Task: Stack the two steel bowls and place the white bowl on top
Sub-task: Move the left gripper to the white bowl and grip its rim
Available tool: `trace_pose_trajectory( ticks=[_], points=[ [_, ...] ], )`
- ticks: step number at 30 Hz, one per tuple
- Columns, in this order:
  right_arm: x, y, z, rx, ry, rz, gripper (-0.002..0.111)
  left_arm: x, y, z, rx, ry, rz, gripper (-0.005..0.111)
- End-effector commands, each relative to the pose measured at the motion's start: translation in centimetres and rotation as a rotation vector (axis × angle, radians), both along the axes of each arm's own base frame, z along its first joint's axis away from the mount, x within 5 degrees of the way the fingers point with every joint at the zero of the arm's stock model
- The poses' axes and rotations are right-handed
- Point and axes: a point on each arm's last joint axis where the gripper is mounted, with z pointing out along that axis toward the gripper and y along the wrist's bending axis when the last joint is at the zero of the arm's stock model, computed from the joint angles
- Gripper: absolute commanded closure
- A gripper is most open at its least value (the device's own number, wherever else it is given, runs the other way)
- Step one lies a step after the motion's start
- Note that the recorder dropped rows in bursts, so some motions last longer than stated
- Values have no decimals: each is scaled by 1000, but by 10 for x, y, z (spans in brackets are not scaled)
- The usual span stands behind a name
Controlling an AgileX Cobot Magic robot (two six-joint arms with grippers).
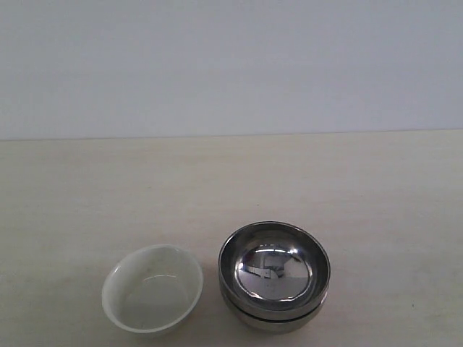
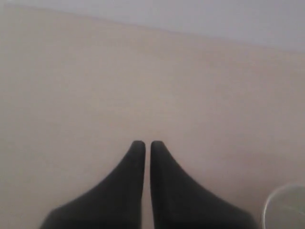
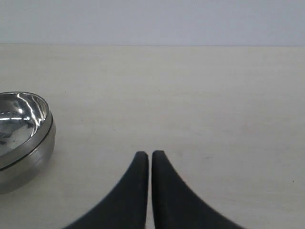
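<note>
Pale wood-grain table [image 1: 376,188] with the two steel bowls [image 1: 275,275] nested on it, one inside the other, upright, low in the exterior view. Just left of them, not touching, the white bowl [image 1: 152,289] sits upright and empty. My left gripper [image 2: 143,145] and right gripper [image 3: 146,155] are both pinched closed, holding nothing, over bare tabletop.

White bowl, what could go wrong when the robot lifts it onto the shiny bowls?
1. The white bowl looks glossy, so it might slip from a gripper pinching its rim.
2. It sits near the stacked steel bowls; a careless reach could bump them.
3. The left gripper and right gripper are both shut; unless one opens first, it would only push the bowl.
</note>
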Motion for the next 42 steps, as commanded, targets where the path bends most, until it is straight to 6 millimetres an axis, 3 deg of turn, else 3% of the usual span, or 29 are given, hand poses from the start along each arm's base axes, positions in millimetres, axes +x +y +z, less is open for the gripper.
trace_pose_trajectory(
  ticks=[1,4,8,10,13,17,19,26,35,42],
  points=[
    [0,0,1,6,-9,-4,108,28,-7,-24,-47,136,-99,103],
    [0,0,1,6,-9,-4,108,44,-13,-37,-144,165,-126,103],
    [0,0,1,6,-9,-4,108,59,-27,-51,-155,192,-299,102],
    [0,0,1,6,-9,-4,108,65,-36,-57,-212,203,-346,96],
    [0,0,1,6,-9,-4,108,70,-49,-72,-225,269,-436,74],
    [0,0,1,6,-9,-4,108,78,-60,-96,-213,368,-489,33],
    [0,0,1,6,-9,-4,108,81,-67,-106,-211,410,-513,22],
    [0,0,1,6,-9,-4,108,91,-84,-135,-160,480,-528,42],
    [0,0,1,6,-9,-4,108,106,-106,-162,-149,563,-568,41],
    [0,0,1,6,-9,-4,108,114,-106,-182,-157,604,-518,41]
  ],
)
